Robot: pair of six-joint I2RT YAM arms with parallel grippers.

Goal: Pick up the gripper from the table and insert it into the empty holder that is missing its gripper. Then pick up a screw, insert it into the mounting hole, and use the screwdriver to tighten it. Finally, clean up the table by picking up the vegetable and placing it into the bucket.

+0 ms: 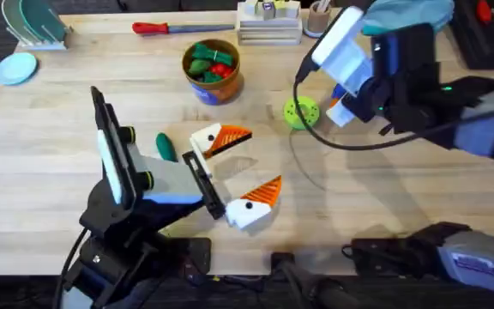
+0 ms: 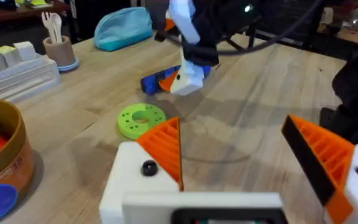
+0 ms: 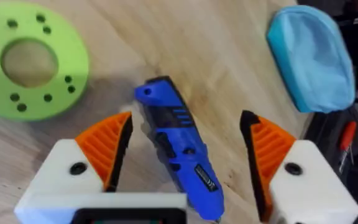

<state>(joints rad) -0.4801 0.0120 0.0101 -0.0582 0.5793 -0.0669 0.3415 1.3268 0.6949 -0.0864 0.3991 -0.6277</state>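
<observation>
The blue screwdriver (image 3: 179, 149) lies on the table between the orange pads (image 3: 107, 146) of my right gripper (image 3: 185, 155), which is open and not touching it. From overhead, the right gripper (image 1: 343, 105) hangs at the right beside the lime disc. My left gripper (image 1: 240, 167) is open at the table's middle, both white fingers carrying orange tips (image 2: 163, 149). The dark-green vegetable (image 1: 165, 146) lies just left of it. The bucket (image 1: 228, 86) stands behind, holding toy vegetables. The loose gripper piece, the empty holder and the screw are out of view.
A lime-green ring disc (image 1: 300, 112) lies next to the screwdriver. A red-handled tool (image 1: 161, 27), stacked white trays (image 1: 268, 30) and a pen cup (image 2: 61, 50) line the far edge. A blue pouch (image 3: 312, 56) sits at the far right.
</observation>
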